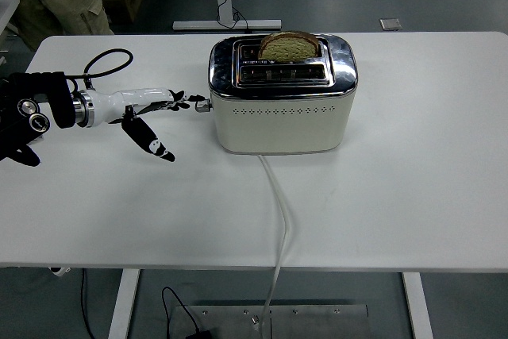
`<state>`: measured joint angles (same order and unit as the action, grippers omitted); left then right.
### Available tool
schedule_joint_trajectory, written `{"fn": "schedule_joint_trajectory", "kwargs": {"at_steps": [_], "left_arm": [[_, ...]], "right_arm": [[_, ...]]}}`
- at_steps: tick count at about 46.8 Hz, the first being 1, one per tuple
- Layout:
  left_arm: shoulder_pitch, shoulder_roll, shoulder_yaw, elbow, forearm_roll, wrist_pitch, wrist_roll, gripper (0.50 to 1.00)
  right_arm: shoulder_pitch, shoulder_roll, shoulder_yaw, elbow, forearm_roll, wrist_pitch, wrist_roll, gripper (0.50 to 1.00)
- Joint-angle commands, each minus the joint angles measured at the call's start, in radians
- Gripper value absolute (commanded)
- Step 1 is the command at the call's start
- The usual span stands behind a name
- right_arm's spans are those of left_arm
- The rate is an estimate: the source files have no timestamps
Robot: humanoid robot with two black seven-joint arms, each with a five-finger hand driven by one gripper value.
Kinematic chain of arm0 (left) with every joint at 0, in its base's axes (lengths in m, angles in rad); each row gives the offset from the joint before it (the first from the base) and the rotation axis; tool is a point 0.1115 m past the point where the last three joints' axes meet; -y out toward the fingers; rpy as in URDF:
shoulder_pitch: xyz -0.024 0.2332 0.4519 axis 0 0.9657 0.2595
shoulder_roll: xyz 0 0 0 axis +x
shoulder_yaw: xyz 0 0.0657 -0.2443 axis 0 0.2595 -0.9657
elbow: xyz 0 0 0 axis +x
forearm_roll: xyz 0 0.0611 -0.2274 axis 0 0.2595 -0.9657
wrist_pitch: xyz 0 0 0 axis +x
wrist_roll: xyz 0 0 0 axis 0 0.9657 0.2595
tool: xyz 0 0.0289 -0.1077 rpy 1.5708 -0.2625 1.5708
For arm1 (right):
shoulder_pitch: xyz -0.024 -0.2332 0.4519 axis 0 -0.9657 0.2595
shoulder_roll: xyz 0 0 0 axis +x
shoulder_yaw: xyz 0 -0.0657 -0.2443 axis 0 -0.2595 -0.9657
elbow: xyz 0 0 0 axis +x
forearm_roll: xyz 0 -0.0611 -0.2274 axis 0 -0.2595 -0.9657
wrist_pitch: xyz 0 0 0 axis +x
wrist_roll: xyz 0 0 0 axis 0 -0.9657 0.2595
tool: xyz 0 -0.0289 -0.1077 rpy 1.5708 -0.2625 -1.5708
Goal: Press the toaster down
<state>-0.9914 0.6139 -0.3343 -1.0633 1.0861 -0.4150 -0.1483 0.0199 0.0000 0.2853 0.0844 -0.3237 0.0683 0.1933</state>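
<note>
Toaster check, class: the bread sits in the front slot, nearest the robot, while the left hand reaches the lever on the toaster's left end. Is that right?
Not quite. The head view shows the bread in the back slot, farthest from the robot; the front slot is empty. The rest stands: the left hand reaches the lever on the toaster's left end.
</note>
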Motion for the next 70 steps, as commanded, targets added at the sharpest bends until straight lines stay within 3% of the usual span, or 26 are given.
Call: {"fn": "schedule_joint_trajectory", "kwargs": {"at_steps": [1,43,54,70], "left_arm": [[0.007,-0.002,0.001,0.002,0.000,0.002,-0.001,1.000],[0.068,-0.022,0.026,0.016,0.002,0.045,-0.001,1.000],[0.077,0.004,0.024,0.014,-0.002,0.045,-0.001,1.000],[0.033,0.105,0.014,0.008,-0.083,0.044,-0.002,1.000]], "right_arm": [[0.000,0.000,0.000,0.000,0.000,0.001,0.000,0.998],[0.000,0.000,0.000,0.000,0.000,0.001,0.000,0.998],[0.000,0.000,0.000,0.000,0.000,0.001,0.000,0.998],[0.000,0.000,0.000,0.000,0.000,0.001,0.000,0.998]]}}
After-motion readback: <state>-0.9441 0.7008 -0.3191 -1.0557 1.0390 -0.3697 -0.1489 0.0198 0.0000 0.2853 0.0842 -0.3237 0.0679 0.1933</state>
